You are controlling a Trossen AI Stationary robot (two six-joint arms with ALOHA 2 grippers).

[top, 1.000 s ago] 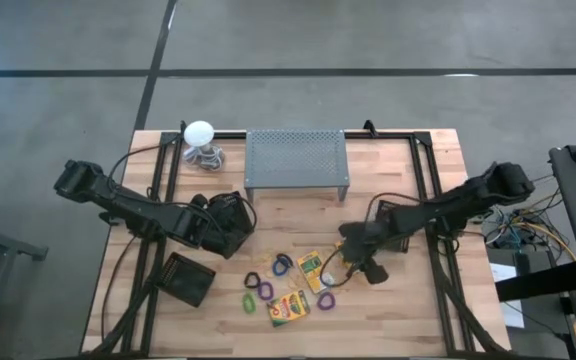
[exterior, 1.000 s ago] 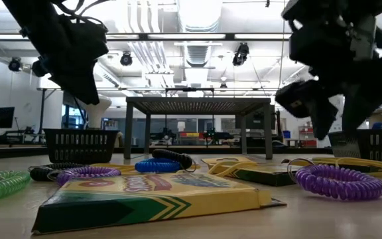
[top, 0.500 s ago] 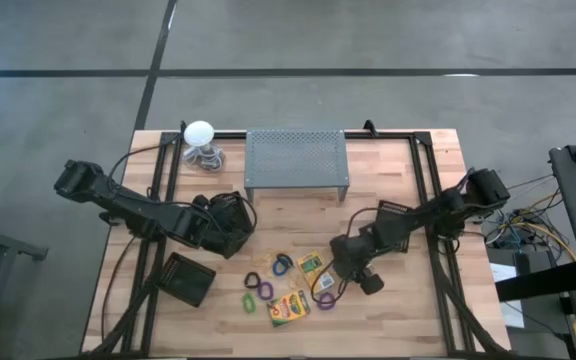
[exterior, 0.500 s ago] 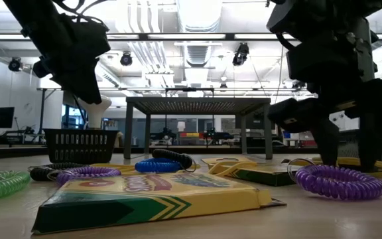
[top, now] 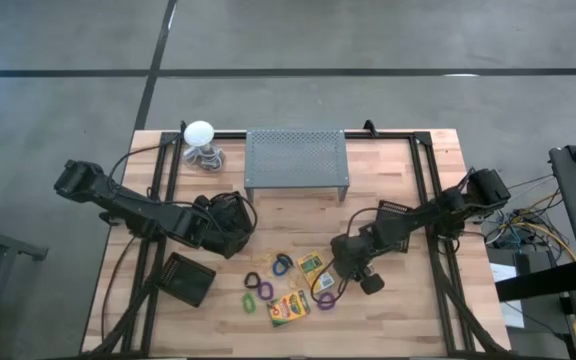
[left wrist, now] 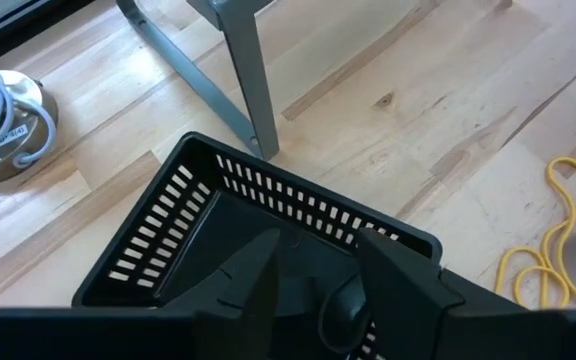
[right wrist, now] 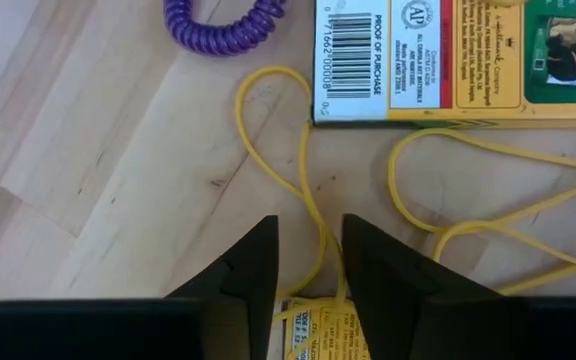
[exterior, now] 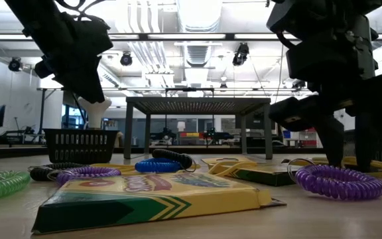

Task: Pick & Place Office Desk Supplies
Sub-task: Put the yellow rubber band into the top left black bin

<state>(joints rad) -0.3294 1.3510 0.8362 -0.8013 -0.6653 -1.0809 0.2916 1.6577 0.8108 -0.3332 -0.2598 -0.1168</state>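
1. The left gripper (top: 230,228) hangs over a black slotted basket (left wrist: 268,215); its fingers (left wrist: 253,280) stand parted with nothing between them, pointing into the basket's open top.
2. Right of that gripper, on the wooden counter (top: 388,190), lie the supplies: a green loop (top: 249,301), a purple loop (top: 265,291), a blue loop (top: 283,263), and a crayon box (top: 289,307) lying flat.
3. A second crayon box (top: 311,267) lies just left of the right gripper.
4. The right gripper (top: 340,268) is low over the counter, fingers (right wrist: 248,275) parted narrowly, straddling a strand of yellow rubber band (right wrist: 303,190); I cannot tell whether they pinch it.
5. Just ahead of its fingertips lie a crayon box showing its barcode (right wrist: 418,60) and another purple loop (right wrist: 230,28).
6. More yellow rubber bands (right wrist: 468,225) curl beside the same gripper.
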